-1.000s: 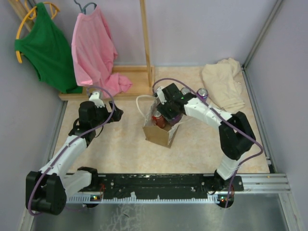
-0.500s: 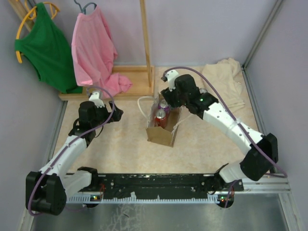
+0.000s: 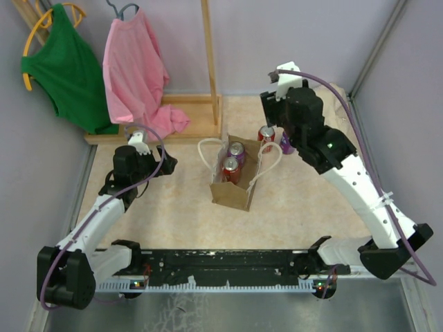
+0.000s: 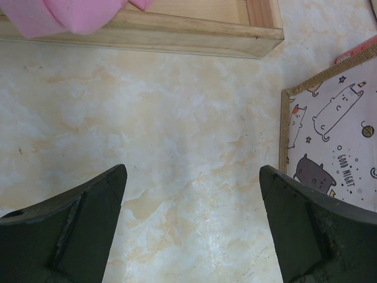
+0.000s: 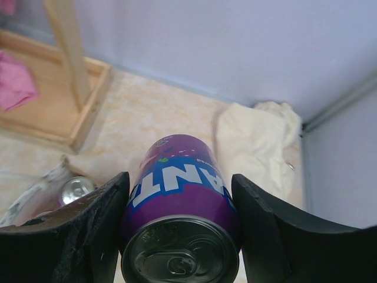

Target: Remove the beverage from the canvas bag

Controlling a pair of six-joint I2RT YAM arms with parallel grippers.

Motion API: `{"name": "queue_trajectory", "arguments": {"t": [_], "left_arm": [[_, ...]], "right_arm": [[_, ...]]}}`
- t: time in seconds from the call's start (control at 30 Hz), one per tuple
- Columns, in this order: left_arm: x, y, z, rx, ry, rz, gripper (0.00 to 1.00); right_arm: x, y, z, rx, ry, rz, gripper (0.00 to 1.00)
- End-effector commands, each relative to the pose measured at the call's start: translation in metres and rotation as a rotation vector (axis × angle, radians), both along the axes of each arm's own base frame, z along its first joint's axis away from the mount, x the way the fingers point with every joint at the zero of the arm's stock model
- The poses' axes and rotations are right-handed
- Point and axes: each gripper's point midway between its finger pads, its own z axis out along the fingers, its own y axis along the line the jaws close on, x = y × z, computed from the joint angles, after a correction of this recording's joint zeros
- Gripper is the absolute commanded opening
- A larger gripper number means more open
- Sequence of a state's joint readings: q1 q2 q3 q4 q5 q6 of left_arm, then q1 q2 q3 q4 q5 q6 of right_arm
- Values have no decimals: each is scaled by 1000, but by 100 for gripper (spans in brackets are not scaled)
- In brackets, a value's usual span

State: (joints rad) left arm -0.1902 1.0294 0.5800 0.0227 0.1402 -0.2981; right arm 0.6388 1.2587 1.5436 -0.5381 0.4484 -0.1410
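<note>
And here we have the right claw (image 5: 179,184) clamped around a purple can (image 5: 177,194). In the wrist view both dark fingers (image 5: 94,224) press its sides and the pull-tab end faces the camera. From overhead we find that arm reaching into the upper right of the frame, up and to the right of the canvas bag (image 3: 232,195), so this drink is outside the bag. The bag itself stands upright and open at the middle of the table (image 3: 173,204), with its white loop handles (image 3: 206,149) flopped out to either side. Two more drinks sit inside it: a red can (image 3: 230,166) lower in the frame and a purple-sided can (image 3: 237,148) just above it. A second red can (image 3: 266,133) stands just beyond the bag's upper right corner, close under the right arm. The left claw (image 4: 191,227) sits over on the left side with its fingers spread wide and nothing between them. It is low over bare marbled table, and the bag's cat-print side (image 4: 336,147) (cartoon cats, no less) shows at the right edge of its view. A cream cloth (image 5: 253,141) lies bunched in the far right corner. A pink shirt (image 3: 131,69) drapes over the wooden rack base (image 3: 190,111) at upper left.
</note>
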Motion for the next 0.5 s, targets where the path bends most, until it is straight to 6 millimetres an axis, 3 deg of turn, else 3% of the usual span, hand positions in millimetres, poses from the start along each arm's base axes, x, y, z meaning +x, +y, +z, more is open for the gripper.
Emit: {"name": "queue_trajectory", "arguments": {"t": [0.0,0.13,0.33,0.47], "left_arm": [[1,-4,3,-11,-17,-14,100],[1,-5,4,-9,-21,-15,100],[1,-6,1,-11,-11,-22,100],[3,-7,0,-9,-6,-28,100]], "right_arm": [[-8,-60,48,39,-143,-297,0],[-5,-89,28,43,-76,-413,0],[8,-134,-31,118,91,-484,0],[15,-141,-73,151,192,-472,0]]}}
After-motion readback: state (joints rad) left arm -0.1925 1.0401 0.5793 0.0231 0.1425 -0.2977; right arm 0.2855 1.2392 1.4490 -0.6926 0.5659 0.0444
